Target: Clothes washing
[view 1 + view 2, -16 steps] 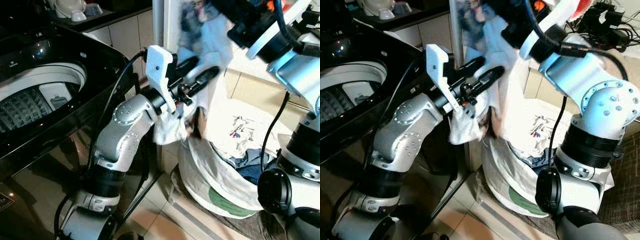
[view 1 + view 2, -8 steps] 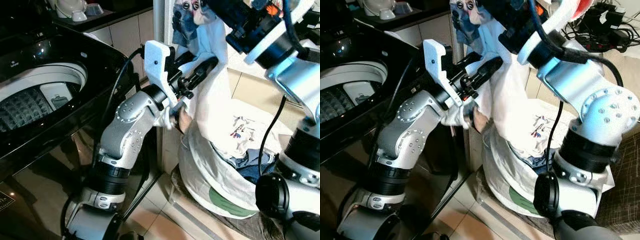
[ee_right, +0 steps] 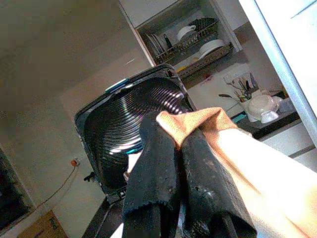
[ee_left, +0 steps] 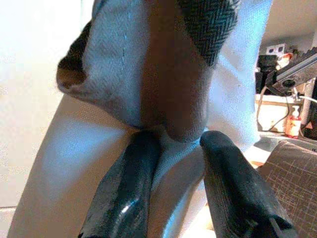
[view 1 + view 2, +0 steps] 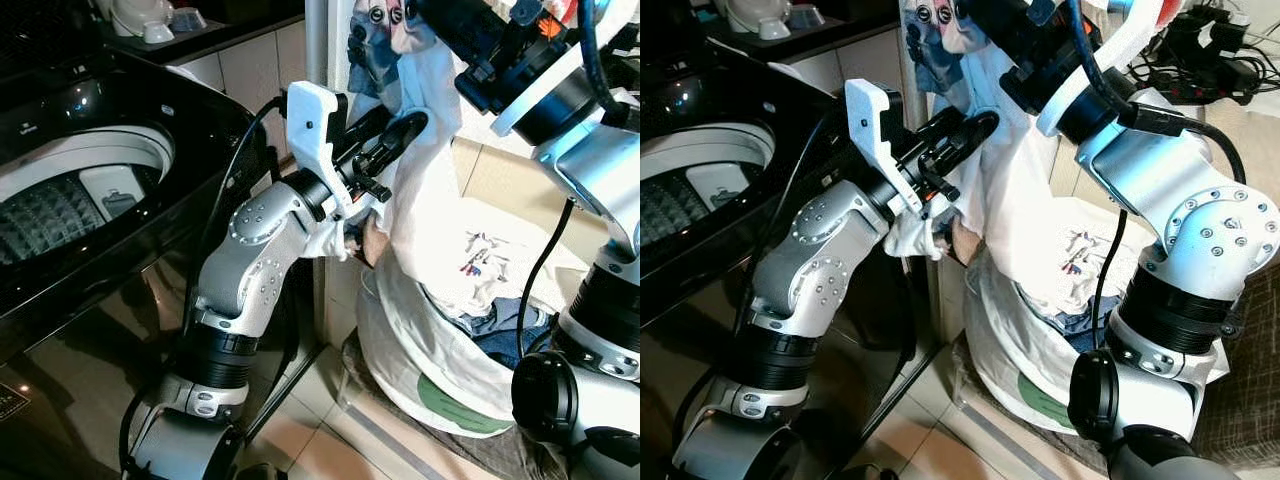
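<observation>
My right gripper [image 3: 176,144] is shut on a white garment [image 5: 420,190] with a blue printed patch and holds it high over a white laundry basket [image 5: 420,350]. The cloth hangs down into the basket. My left gripper [image 5: 388,128] reaches into the hanging cloth from the left, its fingers open. A fold of the garment [image 4: 173,74] lies between and past the fingertips [image 4: 143,148]. A white bunch of the garment [image 5: 330,240] sags below the left wrist. The black top-loading washer [image 5: 150,110] stands on my left, with its drum [image 5: 70,200] exposed and its lid [image 3: 129,124] raised.
More clothes [image 5: 500,325] lie in the basket. A counter with dishes [image 5: 150,20] runs behind the washer. A white door frame [image 5: 318,50] stands just behind the left arm. Cables and a power strip [image 5: 1210,40] sit at the far right.
My left gripper has stayed almost still in the hanging cloth, and the sagging bunch under it has risen. The right arm has held the garment at about the same height.
</observation>
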`<state>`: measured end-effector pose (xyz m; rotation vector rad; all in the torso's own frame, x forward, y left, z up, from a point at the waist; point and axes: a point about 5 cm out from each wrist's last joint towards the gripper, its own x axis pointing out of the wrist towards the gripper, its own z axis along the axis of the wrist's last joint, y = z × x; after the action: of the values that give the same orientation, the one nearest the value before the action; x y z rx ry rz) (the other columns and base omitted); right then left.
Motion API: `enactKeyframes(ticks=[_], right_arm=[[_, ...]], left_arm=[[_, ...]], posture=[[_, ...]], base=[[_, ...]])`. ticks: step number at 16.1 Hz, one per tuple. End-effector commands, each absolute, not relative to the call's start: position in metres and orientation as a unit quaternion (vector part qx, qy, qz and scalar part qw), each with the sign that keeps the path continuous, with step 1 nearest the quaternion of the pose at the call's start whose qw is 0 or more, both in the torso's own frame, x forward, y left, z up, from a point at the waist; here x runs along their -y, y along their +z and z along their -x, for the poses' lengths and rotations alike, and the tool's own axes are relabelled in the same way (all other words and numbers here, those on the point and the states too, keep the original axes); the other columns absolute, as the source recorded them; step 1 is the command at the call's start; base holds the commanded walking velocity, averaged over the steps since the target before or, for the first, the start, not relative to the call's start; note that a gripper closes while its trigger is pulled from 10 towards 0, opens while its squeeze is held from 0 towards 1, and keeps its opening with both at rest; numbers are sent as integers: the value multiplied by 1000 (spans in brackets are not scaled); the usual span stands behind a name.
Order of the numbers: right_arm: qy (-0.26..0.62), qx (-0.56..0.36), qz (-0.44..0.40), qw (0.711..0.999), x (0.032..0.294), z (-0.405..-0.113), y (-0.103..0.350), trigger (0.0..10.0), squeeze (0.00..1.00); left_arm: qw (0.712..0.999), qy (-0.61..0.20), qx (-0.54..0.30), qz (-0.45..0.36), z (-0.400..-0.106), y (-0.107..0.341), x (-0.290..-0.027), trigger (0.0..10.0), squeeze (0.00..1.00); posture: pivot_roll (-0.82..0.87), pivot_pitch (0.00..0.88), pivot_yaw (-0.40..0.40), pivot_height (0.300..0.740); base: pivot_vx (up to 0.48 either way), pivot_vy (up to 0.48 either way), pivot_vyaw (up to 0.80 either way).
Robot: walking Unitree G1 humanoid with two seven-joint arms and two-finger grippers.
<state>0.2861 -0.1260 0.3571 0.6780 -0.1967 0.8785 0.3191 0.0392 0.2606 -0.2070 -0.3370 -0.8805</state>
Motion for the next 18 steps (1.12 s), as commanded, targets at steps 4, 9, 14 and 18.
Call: enactKeyframes(ticks=[4,9,14,18], right_arm=[[429,107,-322,837,123,-280,362,0,0],[429,109,-324,836,123,-279,363,0,0],[424,109,-322,839,123,-279,363,0,0],[412,114,-319,846,126,-279,363,10000,1000]], left_arm=[[894,-418,153,59,-322,254,-40,0,0],[899,-410,150,39,-325,251,-44,0,0],[907,-388,156,46,-330,253,-51,0,0],[912,-371,162,58,-334,257,-59,0,0]], posture=[[-122,0,46,740],[-122,0,47,740],[-123,0,49,740],[-123,0,58,740]], base=[[0,0,0],[0,0,0],[0,0,0],[0,0,0]])
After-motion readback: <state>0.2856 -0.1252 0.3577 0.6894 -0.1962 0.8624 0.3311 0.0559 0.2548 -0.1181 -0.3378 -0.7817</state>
